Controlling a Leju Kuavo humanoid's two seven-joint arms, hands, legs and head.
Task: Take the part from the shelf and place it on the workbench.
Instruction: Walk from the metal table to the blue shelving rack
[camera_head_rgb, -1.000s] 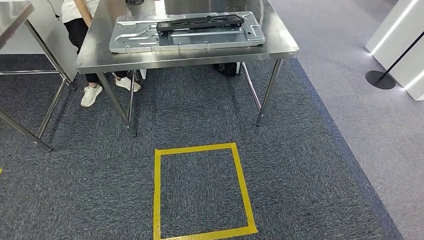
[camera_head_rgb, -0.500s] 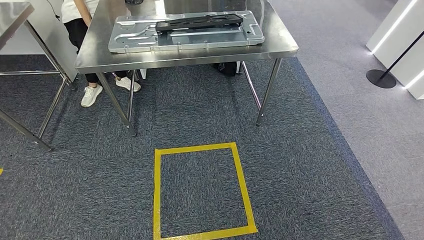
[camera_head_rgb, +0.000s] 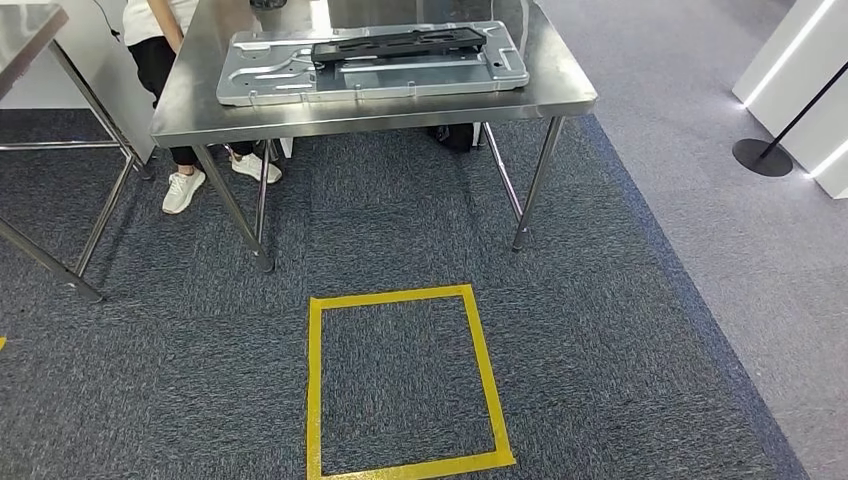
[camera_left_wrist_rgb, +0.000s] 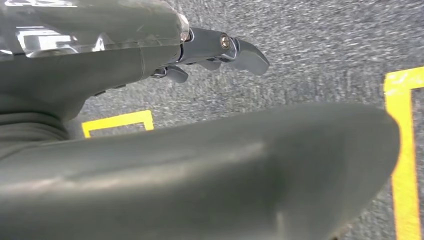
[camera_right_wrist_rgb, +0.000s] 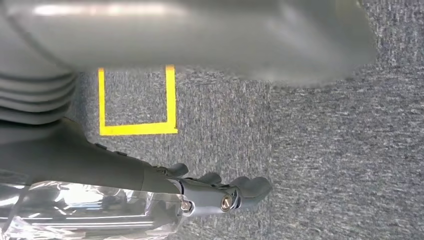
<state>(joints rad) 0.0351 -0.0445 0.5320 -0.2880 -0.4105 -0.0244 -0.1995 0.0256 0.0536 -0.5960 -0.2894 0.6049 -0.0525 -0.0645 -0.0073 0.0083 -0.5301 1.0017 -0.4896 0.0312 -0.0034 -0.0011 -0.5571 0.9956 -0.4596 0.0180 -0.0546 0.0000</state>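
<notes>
Steel workbench unmoved in view, black part too.

— What was the desk made of?
— Brushed stainless steel, smooth with a dull sheen, on polished steel legs. The flat panel on it looked like pale stamped sheet metal, and the part lying on that was matt black, plastic by its look.
— And the floor?
— Rough, speckled dark carpet, with glossy yellow tape stuck to it.
— The left robot hand?
— Smooth matt grey plastic, with a shiny screw head; the right robot hand looked alike.
</notes>
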